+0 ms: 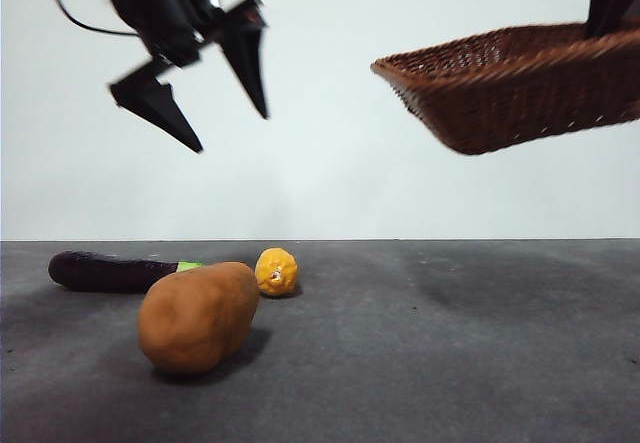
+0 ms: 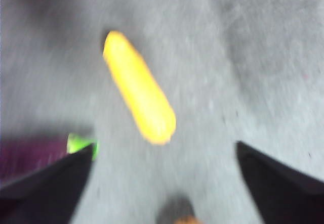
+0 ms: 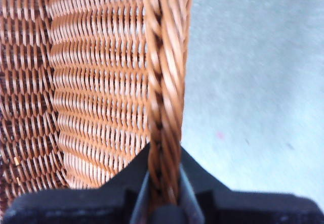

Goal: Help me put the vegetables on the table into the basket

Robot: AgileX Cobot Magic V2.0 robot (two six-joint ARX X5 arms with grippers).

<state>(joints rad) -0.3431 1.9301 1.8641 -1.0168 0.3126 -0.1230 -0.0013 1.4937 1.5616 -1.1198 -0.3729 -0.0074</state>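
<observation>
Stretching level to a straight far edge, the matte dark grey tabletop (image 1: 450, 343) shows faint lighter specks and small scuffs, and behind it rises a plain, pale wall with nothing on it. Three vegetables lie together on the left part of this surface: a large orange-brown potato (image 1: 198, 316) nearest the camera with a soft shadow under it, a long dark purple eggplant (image 1: 115, 271) with a green stem end lying behind it, and a small lumpy yellow piece (image 1: 277, 271) just beside the potato's far end. High above them hangs the left gripper (image 1: 232, 131), its two black fingers spread wide apart and holding nothing; its wrist camera looks down on the yellow piece (image 2: 139, 102), which is long and slender, with the green stem tip (image 2: 81, 144) near one finger. At the upper right, a dark brown wicker basket (image 1: 520, 88) is held clear of the tabletop, tilted, well apart from the vegetables and with nothing visible in it. The right gripper (image 3: 163, 204) has its fingers clamped on the basket's braided rim (image 3: 166, 82).
</observation>
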